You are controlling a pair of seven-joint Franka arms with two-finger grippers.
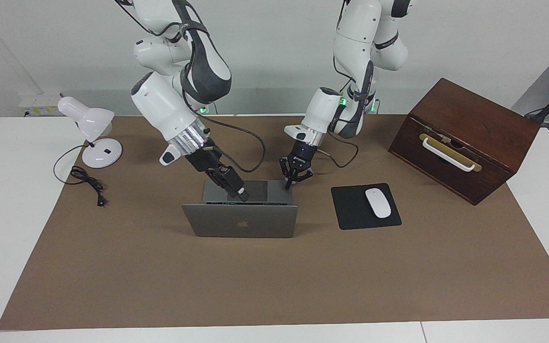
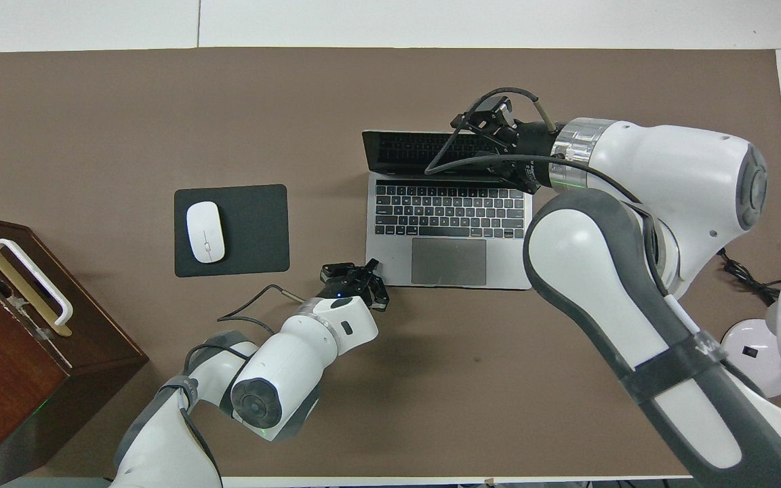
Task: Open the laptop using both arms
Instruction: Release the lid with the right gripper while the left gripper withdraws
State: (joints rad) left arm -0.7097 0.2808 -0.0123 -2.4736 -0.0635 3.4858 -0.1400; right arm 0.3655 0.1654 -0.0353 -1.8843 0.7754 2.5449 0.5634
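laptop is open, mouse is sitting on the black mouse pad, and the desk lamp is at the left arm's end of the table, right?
Not quite. The overhead view shows the desk lamp at the right arm's end of the table. The rest holds: the laptop is open and the mouse sits on the black mouse pad.
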